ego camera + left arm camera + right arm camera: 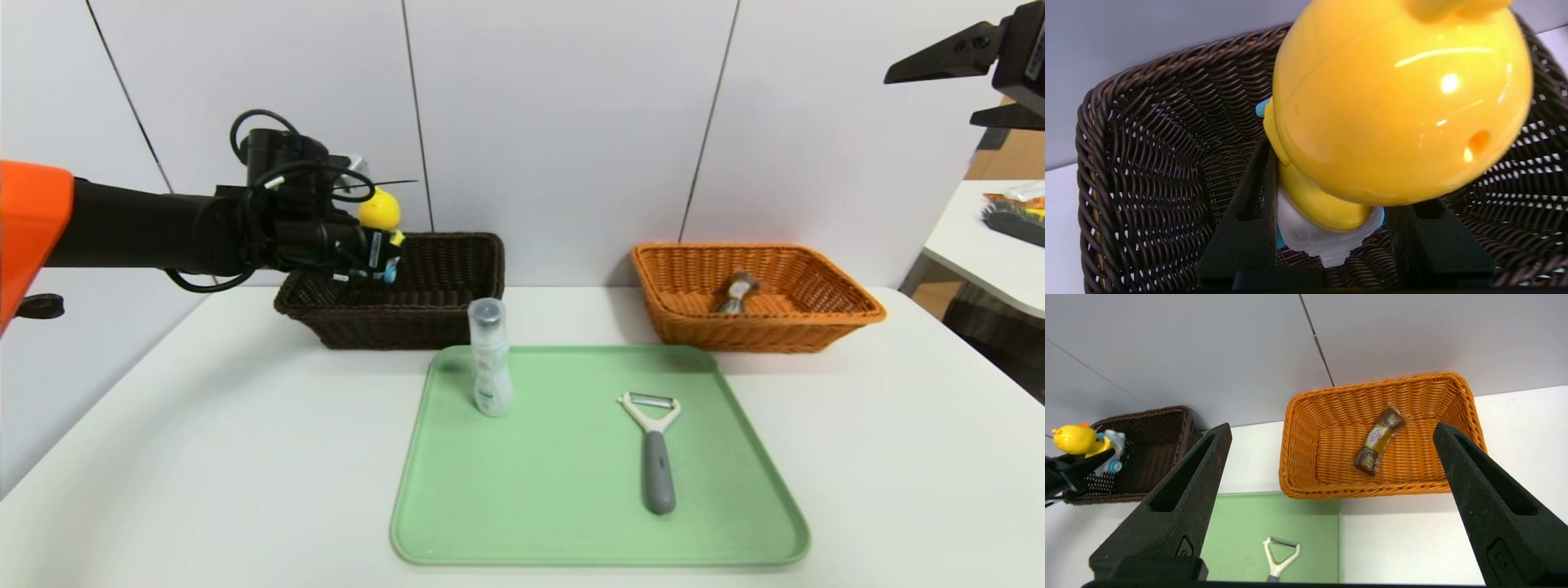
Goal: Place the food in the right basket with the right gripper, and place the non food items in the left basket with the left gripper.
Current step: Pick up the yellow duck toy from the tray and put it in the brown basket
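Head view: your left gripper (382, 260) is clamped on the duck toy (380, 211), holding it over the middle of the dark brown basket (445, 314). The duck's yellow head sits just above the fingers. Past that gripper, toward the middle of the table, the clear bottle (491, 359) stands upright on the green tray (571, 523); the peeler (655, 447) lies flat farther along the same tray. Your right gripper (947, 82) hangs high at the far right, well above and in front of the orange basket (849, 314), with the wrapped snack (737, 292) lying inside it.

Left wrist view: both black fingers (1249, 228) press the toy's white car base (1314, 241), 1 on each side. The duck toy (1396, 106) fills the space above them; the dark brown basket (1151, 171) lies open directly beneath.

Right wrist view: your right gripper (1331, 441) stands wide apart, holding nothing. Between its 2 fingers (1180, 498) and beyond them sits the orange basket (1306, 473) with the wrapped snack (1379, 440) on its floor. The peeler (1278, 555) head shows nearer, on the green tray (1241, 531).
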Motion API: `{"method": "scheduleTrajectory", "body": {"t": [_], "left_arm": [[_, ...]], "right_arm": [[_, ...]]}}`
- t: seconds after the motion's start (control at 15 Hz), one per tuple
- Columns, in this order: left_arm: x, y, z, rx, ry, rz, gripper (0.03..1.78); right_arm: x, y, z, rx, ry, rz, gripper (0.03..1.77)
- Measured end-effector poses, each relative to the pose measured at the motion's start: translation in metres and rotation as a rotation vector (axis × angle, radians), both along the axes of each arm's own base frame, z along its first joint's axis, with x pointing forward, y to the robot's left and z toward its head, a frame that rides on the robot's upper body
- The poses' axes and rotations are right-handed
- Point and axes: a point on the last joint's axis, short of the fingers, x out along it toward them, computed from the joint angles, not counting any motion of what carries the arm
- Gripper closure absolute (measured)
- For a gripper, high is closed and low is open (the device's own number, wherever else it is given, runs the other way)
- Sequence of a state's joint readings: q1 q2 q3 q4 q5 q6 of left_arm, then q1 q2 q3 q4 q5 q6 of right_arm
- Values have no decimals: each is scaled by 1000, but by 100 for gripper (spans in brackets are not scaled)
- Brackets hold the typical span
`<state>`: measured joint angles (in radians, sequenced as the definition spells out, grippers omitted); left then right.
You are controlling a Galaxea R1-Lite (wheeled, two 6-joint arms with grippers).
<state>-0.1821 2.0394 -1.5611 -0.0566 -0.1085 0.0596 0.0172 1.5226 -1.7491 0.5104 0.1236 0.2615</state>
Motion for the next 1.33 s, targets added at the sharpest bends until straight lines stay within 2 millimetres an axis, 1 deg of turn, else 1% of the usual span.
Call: {"method": "scheduleTrajectory", "body": {"t": [0.2,0.4,0.73,1.27,1.33], "left_arm": [[7,7,-12,5,30,18,106],[14,9,-25,13,58,24,106],[28,13,-38,16,74,36,106],[37,14,-48,13,96,42,106],[38,14,-48,13,97,42,94]], "right_arm": [[0,0,0,5,-2,15,10],[1,0,0,11,-1,33,10],[4,-1,-1,11,4,28,10],[12,-1,-6,11,20,25,10],[12,-1,-5,10,15,25,10]]}}
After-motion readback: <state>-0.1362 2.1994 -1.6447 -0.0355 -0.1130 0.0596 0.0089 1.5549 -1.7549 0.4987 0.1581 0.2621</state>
